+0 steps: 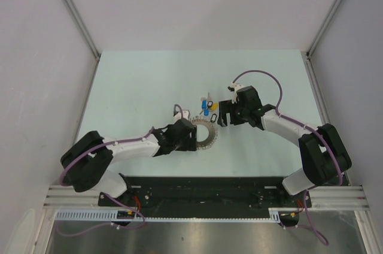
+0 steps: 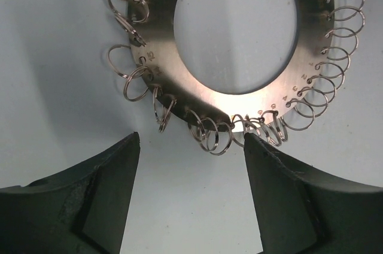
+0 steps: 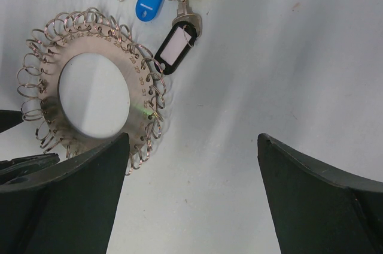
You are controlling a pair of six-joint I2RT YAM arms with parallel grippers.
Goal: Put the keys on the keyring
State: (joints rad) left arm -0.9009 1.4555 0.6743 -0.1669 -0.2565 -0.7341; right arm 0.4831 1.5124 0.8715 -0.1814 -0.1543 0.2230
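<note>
The keyring (image 1: 207, 136) is a silvery disc with an open centre and many small split rings round its rim. It lies flat on the table. The keys (image 1: 206, 106), with blue and yellow heads and a black-rimmed oval tag, lie just beyond it. My left gripper (image 1: 191, 133) is open at the ring's left edge. In the left wrist view the keyring (image 2: 197, 98) lies just ahead of the open left gripper (image 2: 191, 146). My right gripper (image 1: 222, 114) is open and empty, right of the keys. The right wrist view shows the keyring (image 3: 140, 86), the keys (image 3: 176, 44) and the open right gripper (image 3: 192, 143).
The pale table (image 1: 149, 86) is bounded by white walls with metal posts at the back corners (image 1: 99, 56). The arms' bases and a rail run along the near edge (image 1: 203, 197).
</note>
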